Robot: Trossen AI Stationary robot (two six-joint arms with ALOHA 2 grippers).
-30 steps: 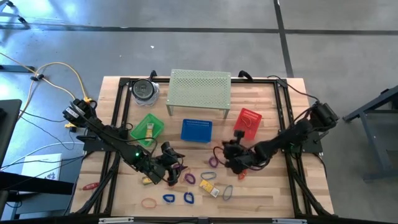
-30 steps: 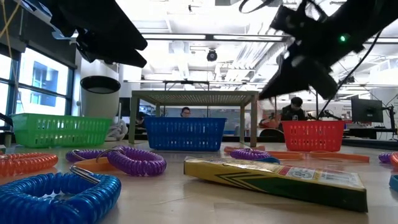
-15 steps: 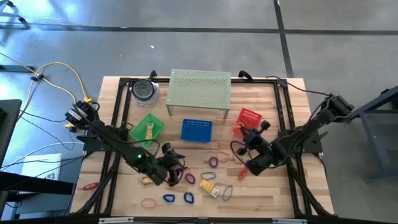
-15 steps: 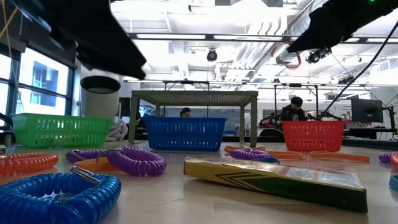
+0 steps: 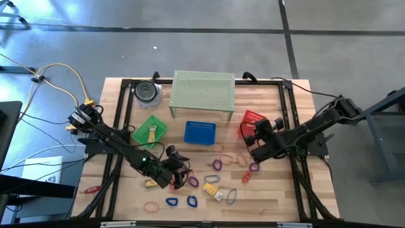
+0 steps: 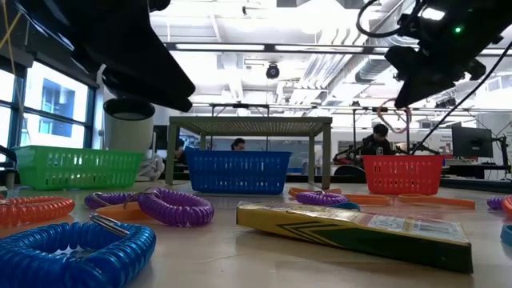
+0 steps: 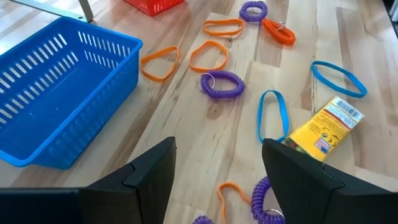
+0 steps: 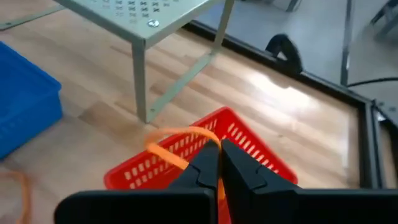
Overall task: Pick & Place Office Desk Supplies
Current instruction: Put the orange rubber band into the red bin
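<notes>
Right gripper point(image 8: 219, 163) fingers clamp an orange band point(image 8: 180, 142) beside the red basket point(image 8: 249, 146). Centre over the basket before releasing. Left gripper point(image 7: 217, 180) fingers stand open.

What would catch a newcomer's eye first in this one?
The right gripper, shut on an orange band, hangs just short of the red basket. Below the blue basket, bright loops and a yellow box litter the table, where the left gripper hovers open.
</notes>
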